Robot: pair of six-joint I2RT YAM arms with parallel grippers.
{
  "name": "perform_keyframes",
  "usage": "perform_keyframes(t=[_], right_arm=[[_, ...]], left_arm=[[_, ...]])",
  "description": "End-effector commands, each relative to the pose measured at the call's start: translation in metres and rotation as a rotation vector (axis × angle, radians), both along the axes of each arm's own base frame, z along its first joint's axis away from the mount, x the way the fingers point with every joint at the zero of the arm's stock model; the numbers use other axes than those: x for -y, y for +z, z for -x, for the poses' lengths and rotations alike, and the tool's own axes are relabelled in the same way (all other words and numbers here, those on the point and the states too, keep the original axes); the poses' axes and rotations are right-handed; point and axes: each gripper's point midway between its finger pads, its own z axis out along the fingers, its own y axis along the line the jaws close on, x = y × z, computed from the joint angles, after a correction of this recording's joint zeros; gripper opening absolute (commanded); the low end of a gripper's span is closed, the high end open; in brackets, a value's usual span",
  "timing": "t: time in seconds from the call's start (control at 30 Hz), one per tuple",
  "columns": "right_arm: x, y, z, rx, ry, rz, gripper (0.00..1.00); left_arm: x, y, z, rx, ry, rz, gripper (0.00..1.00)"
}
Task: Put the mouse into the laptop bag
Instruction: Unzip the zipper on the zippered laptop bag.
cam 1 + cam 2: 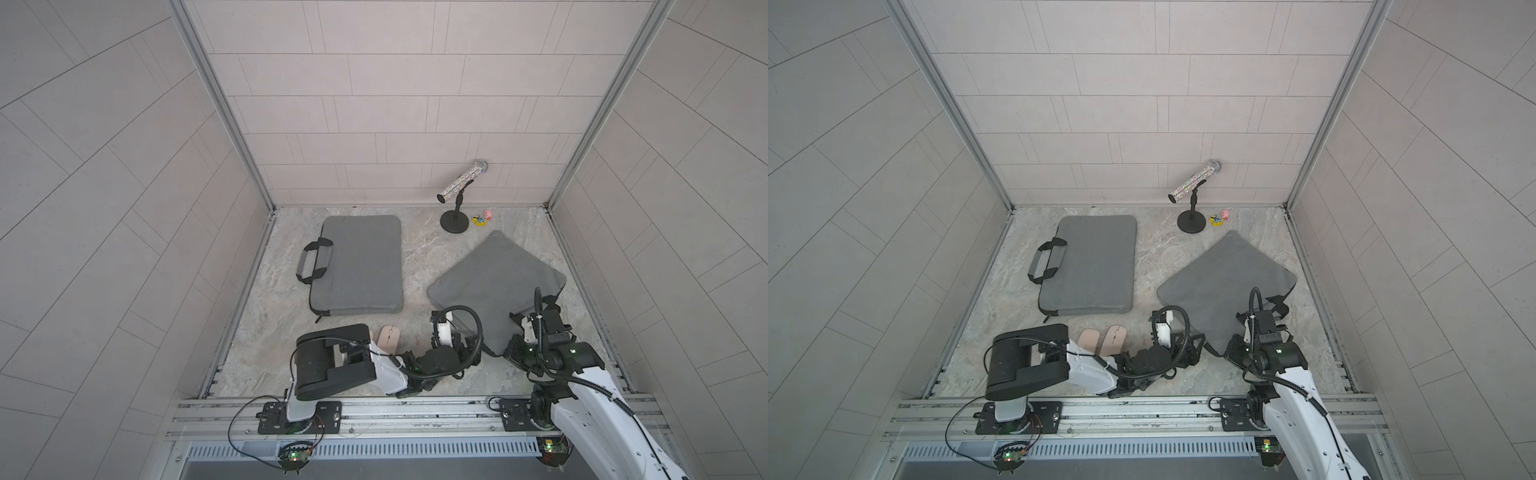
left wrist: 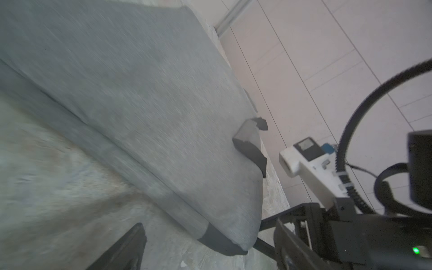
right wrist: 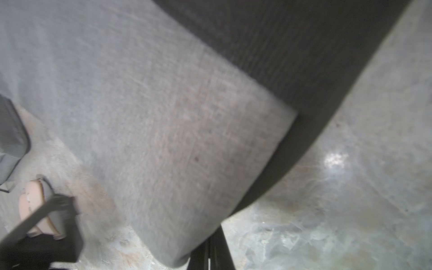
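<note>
Mouse [image 1: 390,338] lies apart from left claw [image 1: 465,347].

Top views high over the table [image 1: 415,257], wrist views close on one laptop bag [image 2: 140,93]

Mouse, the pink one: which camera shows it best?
Both top views: the mouse shows whole, from above. The right wrist view gives only a blurred pink bit, perhaps it; the left wrist view, nothing.

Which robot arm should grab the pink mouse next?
Left, probably. The left end effector is open and the flat pink computer mouse lies right beside that arm. The right end effector is shut on the edge of the nearer grey fabric laptop bag, seemingly holding it open.
</note>
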Motion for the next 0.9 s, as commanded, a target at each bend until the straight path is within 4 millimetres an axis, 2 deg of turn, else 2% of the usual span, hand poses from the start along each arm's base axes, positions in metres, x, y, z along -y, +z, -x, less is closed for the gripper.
perform_keyframes(t=[0.0, 0.07, 0.13, 0.23, 0.3, 0.4, 0.53, 0.67, 0.77, 0.87], right_arm=[[-0.001, 0.014, -0.013, 0.087, 0.036, 0.012, 0.00], [-0.003, 0.014, -0.011, 0.093, 0.049, 0.003, 0.00], [-0.008, 0.013, -0.008, 0.090, 0.070, -0.023, 0.00], [-0.013, 0.013, -0.002, 0.084, 0.095, -0.043, 0.00], [-0.016, 0.013, 0.001, 0.087, 0.103, -0.060, 0.00], [-0.018, 0.017, 0.006, 0.088, 0.112, -0.076, 0.00], [-0.022, 0.029, 0.010, 0.104, 0.141, -0.094, 0.00], [-0.037, 0.022, 0.012, 0.075, 0.178, -0.184, 0.00], [-0.034, 0.013, 0.015, 0.044, 0.161, -0.166, 0.00], [-0.023, 0.007, 0.015, 0.033, 0.100, -0.117, 0.00]], left_arm=[[0.017, -0.004, -0.007, -0.001, -0.004, 0.023, 0.81], [0.026, -0.005, -0.009, 0.004, -0.009, 0.019, 0.69], [0.035, -0.009, -0.015, 0.001, -0.008, -0.011, 0.46], [0.045, -0.013, -0.023, -0.009, -0.007, -0.027, 0.19], [0.050, -0.011, -0.026, -0.004, -0.002, -0.028, 0.15], [0.054, -0.006, -0.028, 0.000, 0.004, -0.030, 0.00], [0.053, 0.000, -0.028, 0.029, -0.001, -0.028, 0.01], [0.047, 0.003, -0.028, 0.066, -0.009, -0.042, 0.06], [0.038, 0.005, -0.025, 0.092, -0.021, -0.027, 0.20], [0.015, 0.010, -0.025, 0.099, -0.006, 0.005, 0.39]])
